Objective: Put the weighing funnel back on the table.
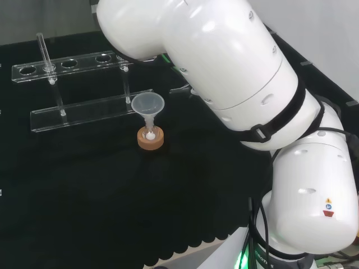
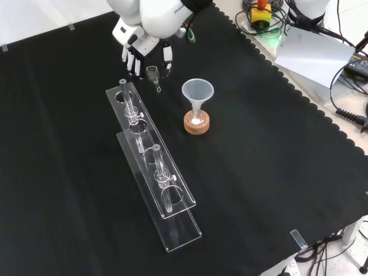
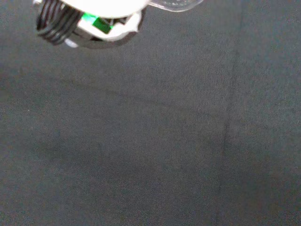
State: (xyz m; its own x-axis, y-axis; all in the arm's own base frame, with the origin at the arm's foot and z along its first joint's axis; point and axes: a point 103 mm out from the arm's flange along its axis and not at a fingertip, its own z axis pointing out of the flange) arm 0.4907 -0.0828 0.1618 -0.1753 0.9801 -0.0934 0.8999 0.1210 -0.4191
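Bench lot, listed near to far in the front view.

1. Black cloth [image 2: 259, 172], covering the bench.
2. Clear two-tier test-tube rack [image 2: 172, 213], running from the near edge away towards the upper left. Upright test tubes [image 2: 161, 167] stood in it.
3. Funnel [image 2: 198, 92], mouth up, with its stem in a small flask [image 2: 196, 118] seated on a cork ring [image 2: 196, 125]. It stood just right of the rack's far end, apart from it and untouched.
4. Weighing funnel [image 2: 152, 73], small and clear, stem pointing down. It hung beyond the rack's far end and left of the funnel. The stem was clear of the cloth.
5. Hand [image 2: 144, 54], farthest, reaching down under the white arm link [image 2: 164, 14]. Its fingers [image 2: 133, 64] and thumb were pinched in on either side of the weighing funnel.
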